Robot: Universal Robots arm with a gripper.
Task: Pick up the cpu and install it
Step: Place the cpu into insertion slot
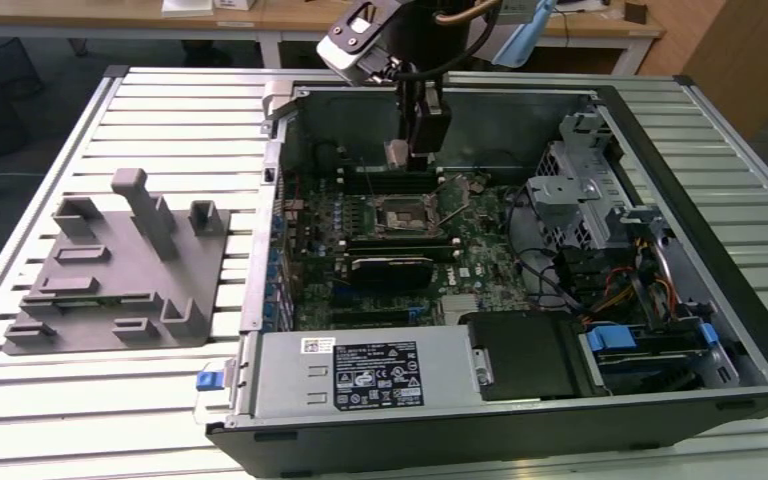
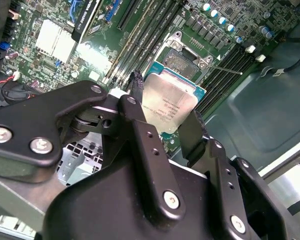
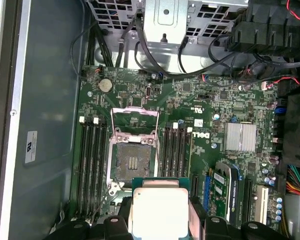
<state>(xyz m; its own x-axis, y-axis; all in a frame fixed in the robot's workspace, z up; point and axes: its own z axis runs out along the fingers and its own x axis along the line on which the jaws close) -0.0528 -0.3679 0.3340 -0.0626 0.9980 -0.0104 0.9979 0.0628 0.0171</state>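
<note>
1. The pincer [image 3: 161,222] is closed on the cpu [image 3: 160,207]. Its two black fingers [image 2: 140,115] press on two opposite edges of the chip, and the silver top shows between them in both wrist views.
2. The cpu is therefore in the air inside the open computer case [image 1: 758,330], not on the tabletop [image 1: 64,400] and not yet in its seat. I judge that it hangs clear above the motherboard [image 3: 210,100], because in the exterior view the pincer stands well above the board.
3. The relation that matters is chip to cpu socket [image 3: 133,162]. The socket is open, with its metal load plate [image 3: 135,117] folded back on the side away from the chip.
4. In the first wrist view the chip lies just beside the socket and covers only a part of the frame's edge. The contact field is fully uncovered, so the chip is not centred over it.
5. The edges of the chip run nearly parallel to the edges of the socket, so I judge that very little turning is missing.
6. Memory slots [image 3: 92,165] run along both long sides of the socket.
7. The grey fixture plate [image 1: 104,290] lies on the tabletop outside the case, well apart from the pincer.
</note>
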